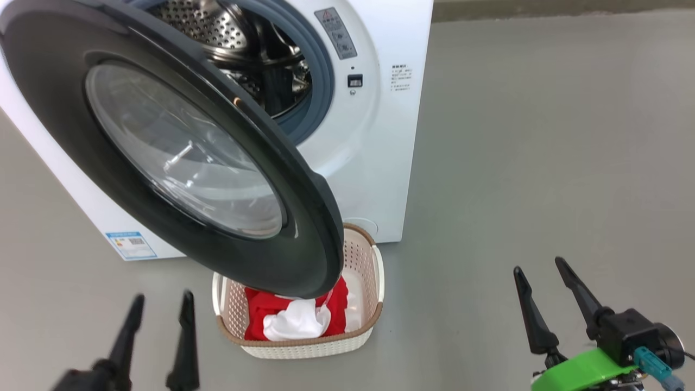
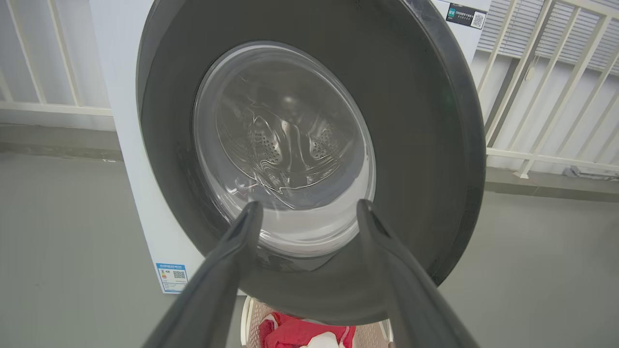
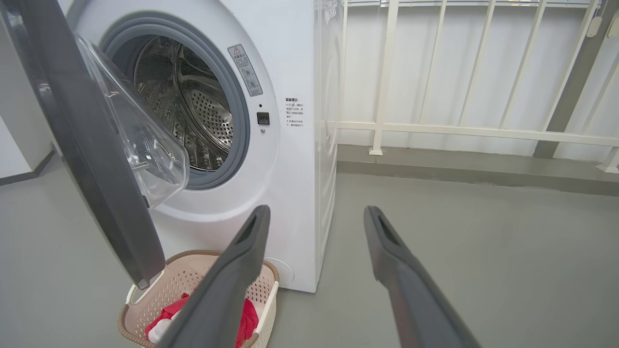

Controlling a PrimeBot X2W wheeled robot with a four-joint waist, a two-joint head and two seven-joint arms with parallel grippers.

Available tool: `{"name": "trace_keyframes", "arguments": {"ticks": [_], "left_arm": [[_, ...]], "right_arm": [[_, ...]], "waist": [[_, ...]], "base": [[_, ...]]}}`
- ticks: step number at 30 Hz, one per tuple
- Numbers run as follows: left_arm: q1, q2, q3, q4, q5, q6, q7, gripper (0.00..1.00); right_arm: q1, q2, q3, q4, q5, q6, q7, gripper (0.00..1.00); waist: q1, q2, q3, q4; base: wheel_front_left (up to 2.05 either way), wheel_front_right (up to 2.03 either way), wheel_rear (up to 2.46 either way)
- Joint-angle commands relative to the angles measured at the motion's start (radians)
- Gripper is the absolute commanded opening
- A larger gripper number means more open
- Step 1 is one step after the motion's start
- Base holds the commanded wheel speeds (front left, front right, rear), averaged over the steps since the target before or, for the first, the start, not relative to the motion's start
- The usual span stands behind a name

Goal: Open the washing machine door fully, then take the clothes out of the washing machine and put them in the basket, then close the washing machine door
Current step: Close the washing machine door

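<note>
The door (image 2: pixel 411 145) stands before left gripper (image 2: pixel 309 205), apparently apart

Washing machine (image 1: pixel 380 179): white body, grey rubber ring (image 1: pixel 324 68), perforated steel drum (image 1: pixel 201 21), blue label sticker (image 1: pixel 130 244). Washing machine door (image 1: pixel 179 157): glossy black rim, clear glass. Basket (image 1: pixel 304 350): cream, perforated, brown woven-look rim. Clothes (image 1: pixel 296 316): bright red plus 1 white piece. Floor (image 1: pixel 543 163): grey.

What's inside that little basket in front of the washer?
The basket holds the clothes: red fabric with a white piece on top. The washing machine door hangs over its back part, so whatever lies there is hidden.
</note>
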Motion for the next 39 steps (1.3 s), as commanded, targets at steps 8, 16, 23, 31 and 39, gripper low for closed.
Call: {"name": "trace_keyframes", "arguments": {"ticks": [8, 16, 23, 31, 39], "left_arm": [[0.021, 0.028, -0.013, 0.042, 0.073, 0.027, -0.002, 1.0], [0.035, 0.024, -0.026, 0.077, 0.082, 0.04, -0.008, 1.0], [0.035, 0.021, -0.023, 0.081, 0.076, 0.051, -0.015, 1.0], [0.034, 0.022, -0.025, 0.083, 0.076, 0.058, -0.016, 1.0], [0.033, 0.023, -0.03, 0.083, 0.075, 0.064, -0.017, 1.0]], "right_arm": [[0.038, -0.01, 0.019, -0.033, -0.019, 0.006, 0.014, 1.0], [0.061, -0.01, 0.019, -0.039, -0.016, 0.006, 0.022, 1.0], [0.066, -0.01, 0.014, -0.046, -0.016, 0.006, 0.028, 1.0], [0.064, -0.01, 0.011, -0.047, -0.013, 0.006, 0.027, 1.0], [0.061, -0.01, 0.012, -0.044, -0.009, 0.006, 0.025, 1.0]], "waist": [[0.0, 0.0, -0.034, -0.007], [0.0, 0.0, -0.047, -0.017], [0.0, 0.0, -0.047, -0.021], [0.0, 0.0, -0.045, -0.022], [0.0, 0.0, -0.042, -0.025]], "base": [[0.0, 0.0, 0.0], [0.0, 0.0, 0.0], [0.0, 0.0, 0.0], [0.0, 0.0, 0.0], [0.0, 0.0, 0.0]]}}
